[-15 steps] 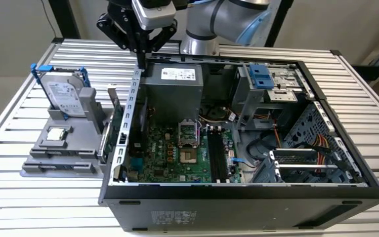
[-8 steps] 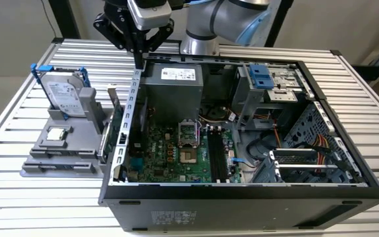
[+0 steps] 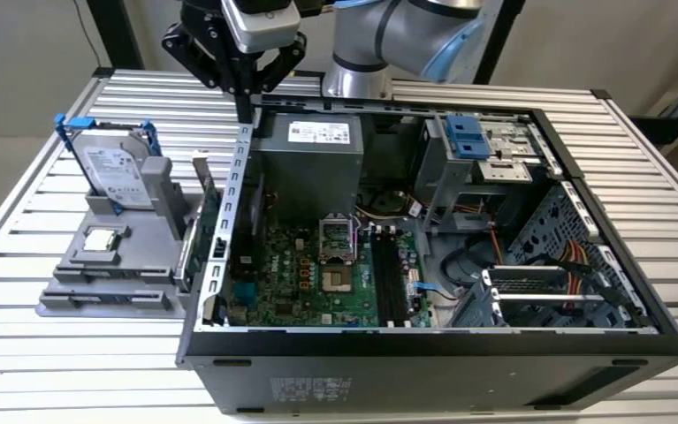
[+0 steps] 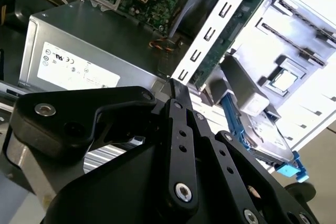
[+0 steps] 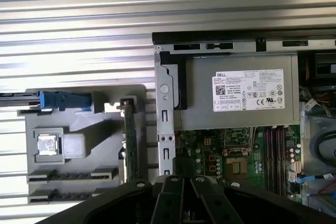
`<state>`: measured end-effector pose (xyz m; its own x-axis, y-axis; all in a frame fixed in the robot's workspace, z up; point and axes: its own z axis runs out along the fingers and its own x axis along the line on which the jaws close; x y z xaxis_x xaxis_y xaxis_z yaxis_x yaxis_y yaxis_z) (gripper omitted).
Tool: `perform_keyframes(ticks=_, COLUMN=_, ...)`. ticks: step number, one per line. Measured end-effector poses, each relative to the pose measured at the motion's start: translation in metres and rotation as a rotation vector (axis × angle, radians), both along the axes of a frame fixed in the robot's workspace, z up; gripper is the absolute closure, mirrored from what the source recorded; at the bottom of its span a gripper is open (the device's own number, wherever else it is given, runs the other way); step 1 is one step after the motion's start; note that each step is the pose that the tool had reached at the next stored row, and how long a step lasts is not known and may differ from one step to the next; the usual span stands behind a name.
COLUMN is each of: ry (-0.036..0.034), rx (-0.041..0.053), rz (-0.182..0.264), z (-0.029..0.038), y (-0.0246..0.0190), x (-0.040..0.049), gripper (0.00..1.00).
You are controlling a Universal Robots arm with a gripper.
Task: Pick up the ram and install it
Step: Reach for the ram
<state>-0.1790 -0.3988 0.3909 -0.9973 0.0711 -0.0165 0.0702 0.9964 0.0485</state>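
While the ram (image 3: 210,243) sits in the two long slots at the front of the grey holder (image 3: 102,299), which is on the worktop (image 3: 20,353) beside the outer side wall of the open computer case (image 3: 433,362), the hand (image 3: 244,109) hangs above the far end of that wall, near the power supply (image 3: 303,163); its fingertips are drawn to a narrow point and grip nothing.

The chief risk, as I judge it, is the tight gap; in the first wrist view the ram (image 5: 129,140) sits in the holder's slots with little room around it, so a finger coming down there could strike the holder instead of straddling the board; pinched fingers could not straddle it at all. A grip taken off-centre could tilt so long and thin a board.

Around it, 1 hard drive (image 3: 115,172) stands upright in the holder, with the CPU chip (image 3: 102,238) lying near it; inside the case, the memory slots (image 3: 388,274) sit beside the empty socket (image 3: 336,256), with loose cables (image 3: 539,261) close by that could snag.
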Motion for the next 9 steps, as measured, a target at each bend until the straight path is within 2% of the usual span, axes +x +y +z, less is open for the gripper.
perform_keyframes(ticks=9, ry=0.0, rx=0.0, rz=0.0, z=-0.0002, y=0.0, x=-0.0047, gripper=1.0)
